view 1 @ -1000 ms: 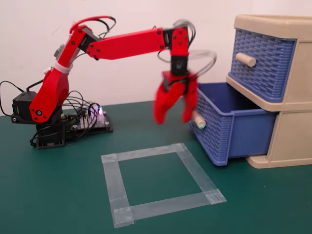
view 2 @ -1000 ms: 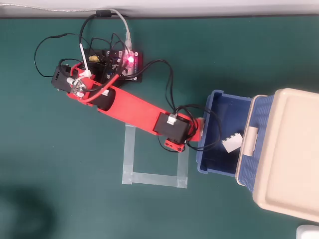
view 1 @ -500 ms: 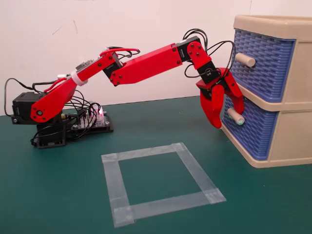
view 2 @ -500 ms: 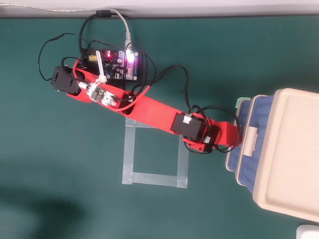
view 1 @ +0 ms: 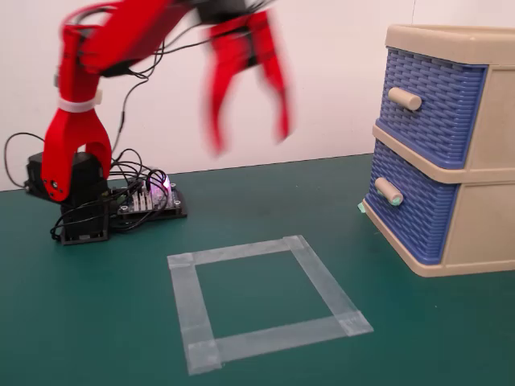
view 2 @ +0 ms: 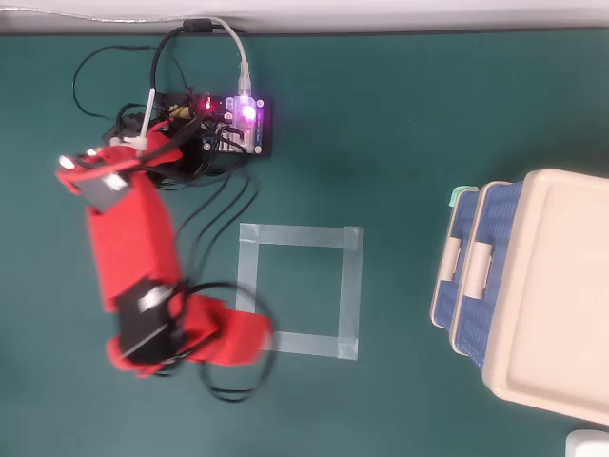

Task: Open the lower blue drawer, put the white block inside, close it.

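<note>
**Lower drawer shut, tool raised and open**

You can see the tool [view 1: 247, 137] high above the desk [view 1: 96, 322] in the fixed view, blurred by motion, with its two red jaws spread apart and nothing between them. In the overhead view the red arm [view 2: 133, 257] is at the left side of the picture, and the tool [view 2: 249, 338] is over the lower left corner of the tape square [view 2: 300, 290], well apart from the cabinet [view 2: 552, 295].

The lower blue drawer [view 1: 410, 211] sits pushed into the beige cabinet [view 1: 483, 217], its front in line with the frame. Its beige knob with the greenish tip [view 1: 389, 192] points out toward the left in the fixed view. The upper blue drawer [view 1: 434, 100] with the plain beige knob [view 1: 405, 98] is also closed.

You cannot see the white block in either view; with the drawers closed, the pictures do not show where it lies.

The grey tape square [view 1: 261, 301] lies flat on the green desk, between the arm base [view 1: 76, 201] and the cabinet. Beside the base, the control board [view 2: 238, 124] shows a small pink light, and black cables [view 2: 114, 67] curl around it.
</note>
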Motion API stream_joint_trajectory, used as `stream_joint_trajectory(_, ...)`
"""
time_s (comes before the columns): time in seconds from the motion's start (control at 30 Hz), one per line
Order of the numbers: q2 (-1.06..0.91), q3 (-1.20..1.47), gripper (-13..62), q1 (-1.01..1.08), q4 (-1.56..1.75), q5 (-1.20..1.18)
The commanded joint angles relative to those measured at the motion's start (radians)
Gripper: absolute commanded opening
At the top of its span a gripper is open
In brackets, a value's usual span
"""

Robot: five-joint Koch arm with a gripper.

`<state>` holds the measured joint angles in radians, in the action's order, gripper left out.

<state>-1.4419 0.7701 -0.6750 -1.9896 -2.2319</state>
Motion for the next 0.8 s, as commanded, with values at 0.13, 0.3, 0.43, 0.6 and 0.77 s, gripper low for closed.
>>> stream_joint_trajectory(0.13,-0.341,0.695,33.4,0.692,0.094,0.851)
stream_joint_trajectory(0.3,-0.568,1.287,33.4,0.848,0.364,0.953)
stream_joint_trajectory(0.43,-0.779,1.654,33.3,0.856,0.526,0.945)
stream_joint_trajectory(0.6,-0.908,1.736,33.8,0.856,0.373,0.948)
stream_joint_trajectory(0.77,-0.908,1.735,34.3,0.854,0.334,0.957)
